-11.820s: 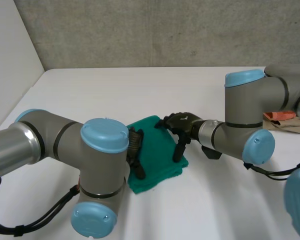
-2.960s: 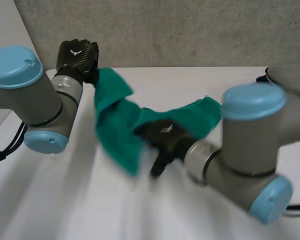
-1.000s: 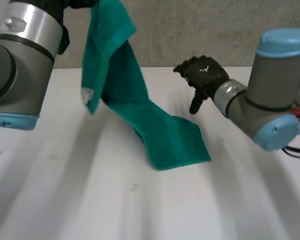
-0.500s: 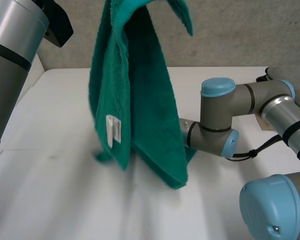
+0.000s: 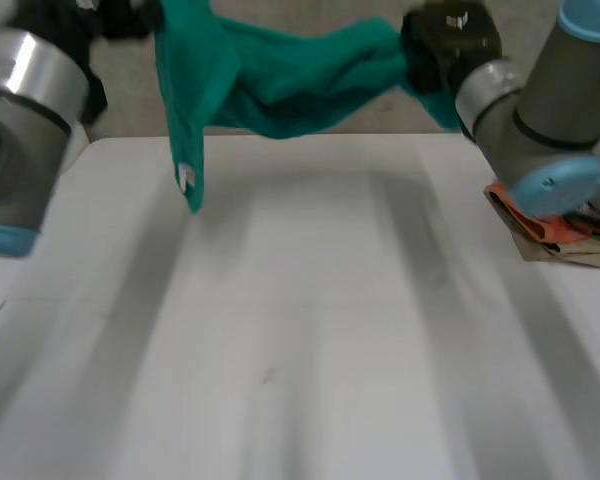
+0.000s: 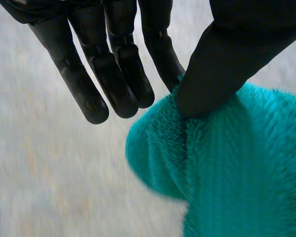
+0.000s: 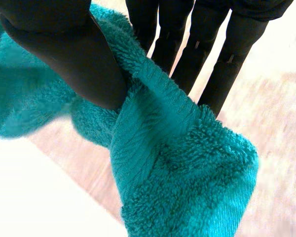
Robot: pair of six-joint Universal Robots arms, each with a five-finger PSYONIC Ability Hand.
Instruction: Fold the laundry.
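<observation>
A green towel (image 5: 280,85) hangs in the air above the table's far edge, stretched between my two hands and sagging in the middle. My left hand (image 5: 120,18) holds one end, thumb pinching the cloth (image 6: 227,163) against the straight fingers (image 6: 113,74). One corner with a white tag (image 5: 185,178) dangles below that end. My right hand (image 5: 448,40) holds the other end high at the right. Its thumb presses the towel (image 7: 172,163) against its fingers (image 7: 207,54).
The white table (image 5: 300,320) lies below the towel. A folded orange and beige pile of cloth (image 5: 565,235) rests at the table's right edge, under my right arm (image 5: 540,120). A grey wall stands behind.
My right hand has taken hold of the towel's lower end and lifted it up to the right. The towel went from hanging straight down to being spread sideways between both hands.
</observation>
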